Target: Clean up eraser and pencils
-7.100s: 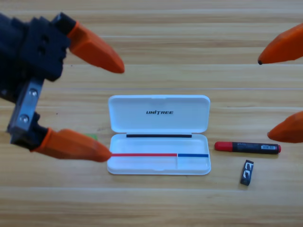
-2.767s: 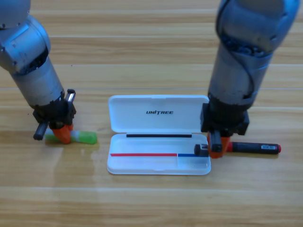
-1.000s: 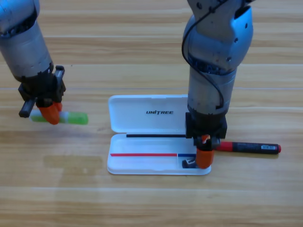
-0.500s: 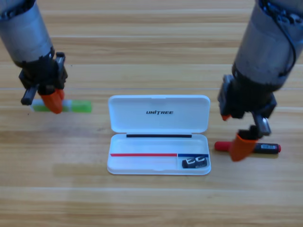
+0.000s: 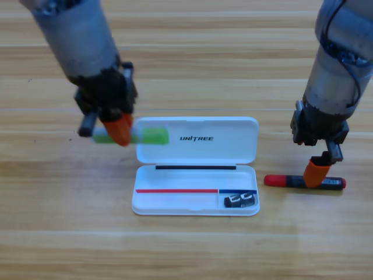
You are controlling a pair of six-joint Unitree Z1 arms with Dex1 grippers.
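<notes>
Currently, we list:
- Eraser (image 5: 240, 200): lying in the small right compartment of the white case (image 5: 195, 205), mid-table.
- Light-green stick (image 5: 145, 137): clamped in our left hand (image 5: 118, 132), overlapping the case lid's left edge; we should level it over the long compartment before letting go.
- Red-and-black pen (image 5: 305, 182): on the table right of the case; our right hand (image 5: 316, 173) is open above it.

green stick (image 5: 150, 136) blurred, right gripper (image 5: 317, 174) covers pen (image 5: 285, 181) mid
</notes>
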